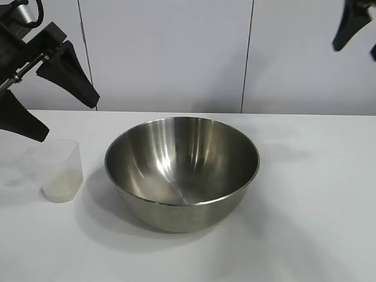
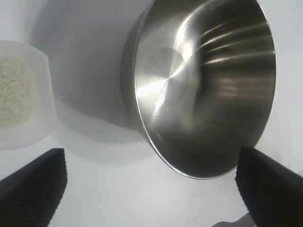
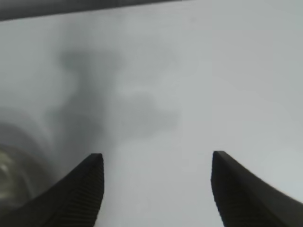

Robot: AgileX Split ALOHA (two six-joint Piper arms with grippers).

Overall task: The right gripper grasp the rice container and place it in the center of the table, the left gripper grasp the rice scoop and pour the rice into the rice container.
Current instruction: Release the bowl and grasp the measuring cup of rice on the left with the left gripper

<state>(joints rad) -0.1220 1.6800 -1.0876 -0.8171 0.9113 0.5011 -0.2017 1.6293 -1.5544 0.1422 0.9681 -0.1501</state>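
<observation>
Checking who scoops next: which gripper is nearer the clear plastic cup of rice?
Left. The left gripper hangs open just above the clear plastic cup. The right gripper is high at the far side, beyond the steel bowl, holding nothing.

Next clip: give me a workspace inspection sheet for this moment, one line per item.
Surface: white table, bare around the items.
Job's things: steel bowl upright at centre, no rice inside; clear plastic scoop beside it, apart, with rice in its bottom.
Clutter: nothing seen.
Grippers: left gripper open above the scoop, holding nothing; right gripper open, raised at the exterior view's upper right.
Cables: black cable on left arm.
Surroundings: white panelled wall.
</observation>
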